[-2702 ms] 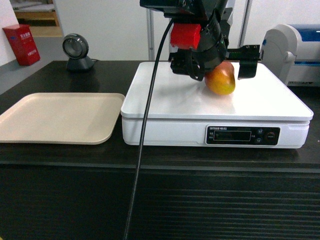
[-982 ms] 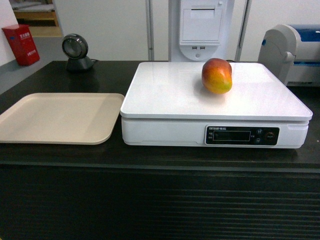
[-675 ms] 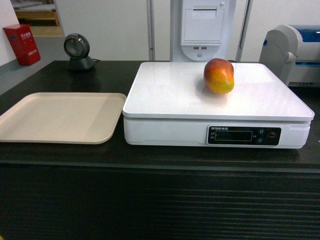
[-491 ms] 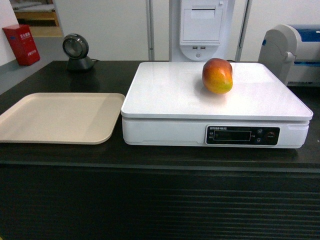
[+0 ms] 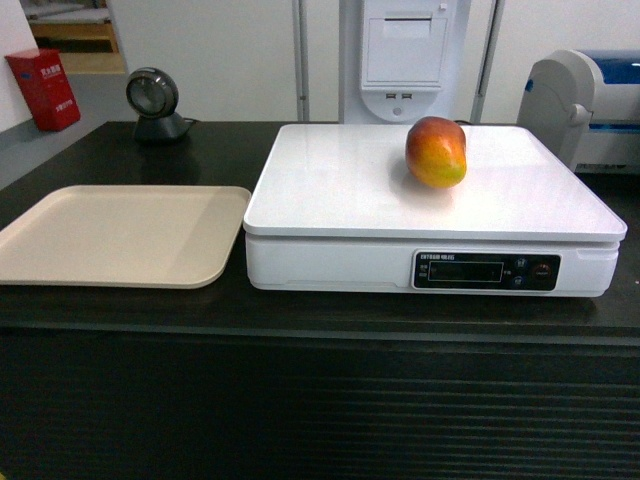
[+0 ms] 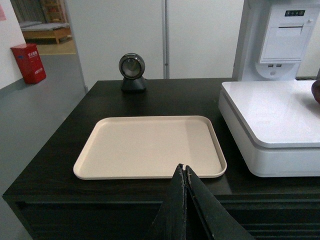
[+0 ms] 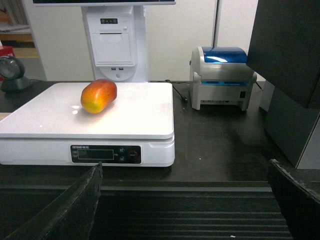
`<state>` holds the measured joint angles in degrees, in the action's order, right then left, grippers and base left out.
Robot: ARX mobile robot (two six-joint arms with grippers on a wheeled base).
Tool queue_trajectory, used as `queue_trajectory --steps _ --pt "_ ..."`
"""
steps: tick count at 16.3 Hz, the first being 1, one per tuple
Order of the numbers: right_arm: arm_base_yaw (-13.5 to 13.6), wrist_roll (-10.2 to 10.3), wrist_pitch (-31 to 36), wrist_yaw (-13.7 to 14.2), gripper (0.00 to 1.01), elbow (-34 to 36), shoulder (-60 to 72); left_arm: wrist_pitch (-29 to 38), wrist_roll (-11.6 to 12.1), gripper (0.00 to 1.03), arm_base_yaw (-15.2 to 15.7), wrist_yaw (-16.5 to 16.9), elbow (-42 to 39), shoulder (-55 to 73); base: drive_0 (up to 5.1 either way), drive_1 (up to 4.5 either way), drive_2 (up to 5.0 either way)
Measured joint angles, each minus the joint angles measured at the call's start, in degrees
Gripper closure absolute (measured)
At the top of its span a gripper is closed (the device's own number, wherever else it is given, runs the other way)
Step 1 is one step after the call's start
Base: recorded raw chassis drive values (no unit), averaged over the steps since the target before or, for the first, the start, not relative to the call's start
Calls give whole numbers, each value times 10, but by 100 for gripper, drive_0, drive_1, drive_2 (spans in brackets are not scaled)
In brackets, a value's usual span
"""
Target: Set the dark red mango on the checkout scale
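Observation:
The dark red mango point(image 5: 436, 152) lies on the white scale point(image 5: 360, 190), toward the back right of its platform, with nothing holding it; the right wrist view shows the mango point(image 7: 98, 95) on the scale point(image 7: 135, 112) too. The scale stands on the black checkout counter point(image 5: 130, 305). My left gripper point(image 6: 182, 167) is shut with nothing in it, in front of the counter near the beige tray. My right gripper point(image 7: 185, 172) is open and empty, held back in front of the counter's ribbed panel. Neither gripper appears in the head view.
A beige tray point(image 5: 110, 235) lies left of the scale. A round black scanner point(image 5: 152, 103) stands at the back left. A white receipt printer stand point(image 5: 403, 60) rises behind the scale, and a blue-topped label printer point(image 7: 222, 75) sits to its right.
The left arm, which was over the scale at the mango 2.7 s ago, has left the head view. The mango has stayed resting on the scale.

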<state>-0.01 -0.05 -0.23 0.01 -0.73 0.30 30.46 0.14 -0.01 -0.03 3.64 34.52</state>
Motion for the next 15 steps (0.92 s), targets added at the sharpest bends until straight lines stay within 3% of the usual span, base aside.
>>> queue_trajectory --steps 4,15 --pt "0 0 0 0 3 0 0 -130 0 101 0 0 -31 -171 0 0 0" --pt "0 0 0 0 3 0 0 -171 0 101 0 0 -31 -211 0 0 0"
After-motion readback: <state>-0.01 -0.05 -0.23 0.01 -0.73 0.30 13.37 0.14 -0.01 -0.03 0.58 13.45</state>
